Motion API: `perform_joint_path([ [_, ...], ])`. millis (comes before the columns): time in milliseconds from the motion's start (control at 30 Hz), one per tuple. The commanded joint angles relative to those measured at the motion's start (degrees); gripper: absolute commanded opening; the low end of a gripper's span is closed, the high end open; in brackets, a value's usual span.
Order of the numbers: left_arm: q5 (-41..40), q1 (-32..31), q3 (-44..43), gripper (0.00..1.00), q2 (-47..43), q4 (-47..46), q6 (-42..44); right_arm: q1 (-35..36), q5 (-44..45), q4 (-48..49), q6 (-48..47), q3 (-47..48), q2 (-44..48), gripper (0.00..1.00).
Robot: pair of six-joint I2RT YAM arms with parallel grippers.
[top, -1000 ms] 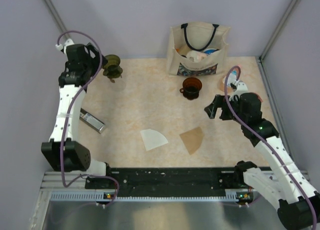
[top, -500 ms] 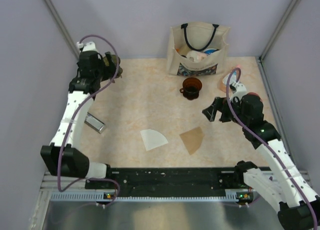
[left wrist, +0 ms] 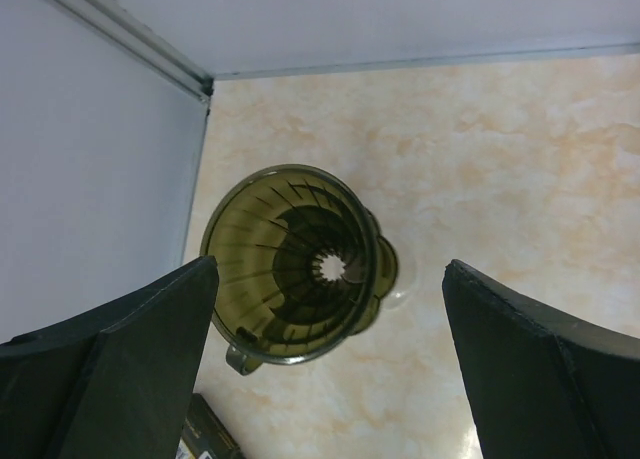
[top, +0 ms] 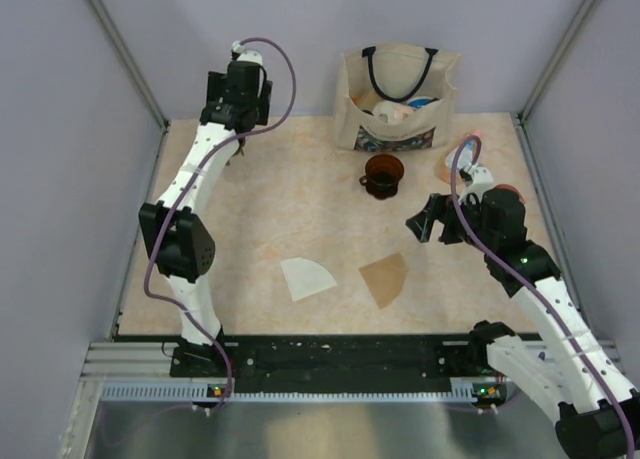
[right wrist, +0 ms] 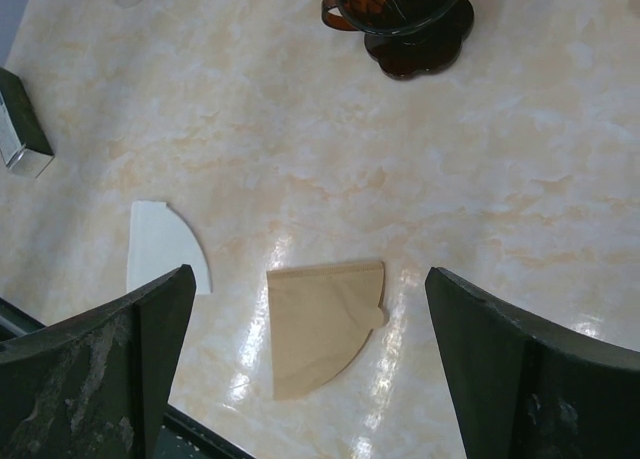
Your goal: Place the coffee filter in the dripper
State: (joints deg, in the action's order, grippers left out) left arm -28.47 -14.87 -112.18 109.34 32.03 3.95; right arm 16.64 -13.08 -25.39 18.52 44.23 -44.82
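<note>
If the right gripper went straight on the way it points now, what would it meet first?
Probably the brown coffee filter, lying flat and centred between the open fingers of the right gripper; nothing shows in between.

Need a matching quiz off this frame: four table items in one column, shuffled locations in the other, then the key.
Things:
1. green dripper
2. brown dripper
3. white filter
4. brown filter

Places:
A. lying flat, the left one of the two papers
B. just in front of the tote bag
C. far left corner
D. lying flat, the right one of the two papers

Pairs: 1-C, 2-B, 3-A, 4-D
</note>
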Motion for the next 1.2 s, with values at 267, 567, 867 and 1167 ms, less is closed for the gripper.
perform_joint_path([
  [267,-9.41,0.81,-5.94,0.99,6.06,-0.83,5.28,-0.03,2.09,0.25,-0.95,0.16,0.08,0.99],
  [567,-11.79,1.78,-5.94,0.99,7.38,-0.3,6.07,0.05,2.89,0.16,-0.86,0.07,0.7,0.99],
  [867,-10.65,1.86,-5.07,0.99,6.59,0.05,5.46,-0.03,3.32,0.07,-0.86,0.07,0.7,0.99],
  [1167,0.94,1.69,-4.89,0.99,-0.95,4.26,-1.3,-0.03,5.87,-0.45,-0.59,0.33,1.31,0.99],
])
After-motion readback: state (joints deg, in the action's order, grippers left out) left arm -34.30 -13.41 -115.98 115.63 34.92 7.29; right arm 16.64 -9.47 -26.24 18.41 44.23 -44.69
